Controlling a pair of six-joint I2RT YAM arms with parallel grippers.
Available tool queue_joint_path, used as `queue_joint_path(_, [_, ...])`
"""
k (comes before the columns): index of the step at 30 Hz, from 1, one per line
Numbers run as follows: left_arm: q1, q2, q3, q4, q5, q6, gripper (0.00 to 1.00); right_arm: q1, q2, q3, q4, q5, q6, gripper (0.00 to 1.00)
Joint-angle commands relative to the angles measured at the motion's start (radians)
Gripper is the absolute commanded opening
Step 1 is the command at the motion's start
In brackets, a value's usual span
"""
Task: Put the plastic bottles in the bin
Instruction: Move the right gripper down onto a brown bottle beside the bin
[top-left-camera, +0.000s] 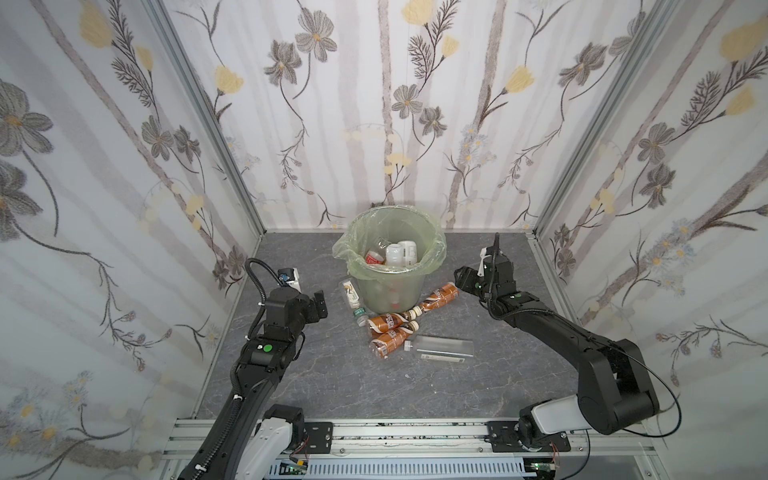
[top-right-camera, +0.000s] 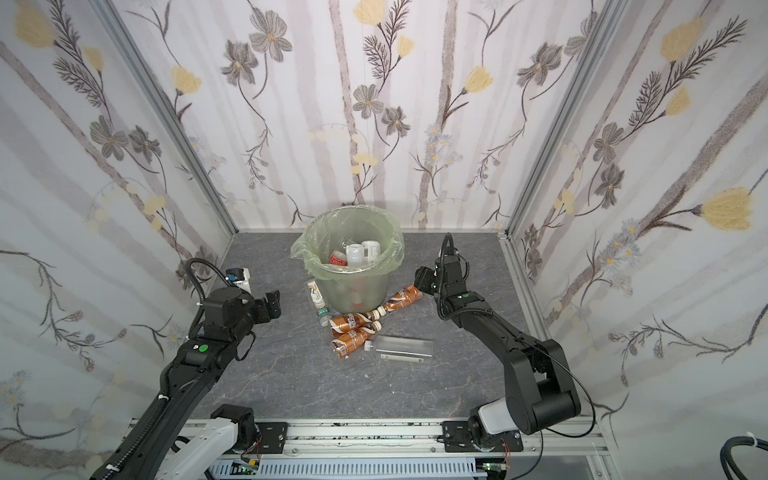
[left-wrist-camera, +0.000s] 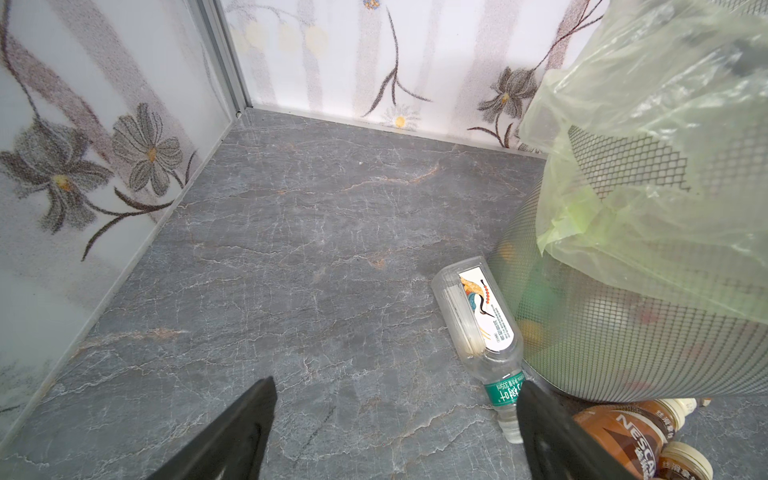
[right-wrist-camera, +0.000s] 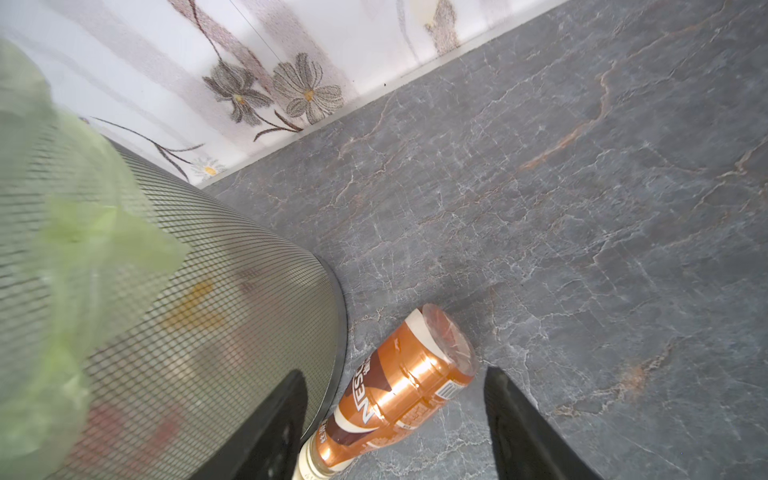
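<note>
The bin (top-left-camera: 386, 291) stands at the back middle, a green bag over its mesh wall, with several bottles (top-left-camera: 395, 253) inside. Against its left foot lies a clear crane-labelled bottle (left-wrist-camera: 478, 316). Three brown-labelled bottles lie in front, one (right-wrist-camera: 399, 386) by the right foot, two (top-left-camera: 386, 332) side by side. A large clear bottle (top-left-camera: 442, 348) lies nearest the front. My right gripper (right-wrist-camera: 395, 372) is open above the brown bottle, one jaw beside the bin wall. My left gripper (left-wrist-camera: 397, 388) is open and empty over bare table, left of the crane-labelled bottle.
Floral walls (top-left-camera: 124, 208) close in the grey marble table (top-left-camera: 332, 382) on the left, back and right. A metal rail (top-left-camera: 395, 432) with both arm bases runs along the front edge. Bare table shows left of the bin and behind the right gripper.
</note>
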Motion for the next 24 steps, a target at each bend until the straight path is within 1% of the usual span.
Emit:
queue_joint_path(1, [0.002,0.004,0.000,0.029,0.002,-0.013,0.92,0.009,0.043,-0.009,0.061,-0.047,0.067,0.69])
queue_joint_path(10, [0.002,0.017,0.002,0.030,-0.005,-0.010,0.92,0.031,0.136,-0.027,0.111,-0.070,0.108,0.70])
queue_joint_path(17, [0.004,0.010,0.002,0.029,-0.002,-0.008,0.92,0.033,0.211,-0.013,0.152,-0.106,0.143,0.68])
queue_joint_path(24, [0.004,0.010,0.003,0.030,0.002,-0.009,0.92,0.034,0.269,0.012,0.167,-0.127,0.155,0.70])
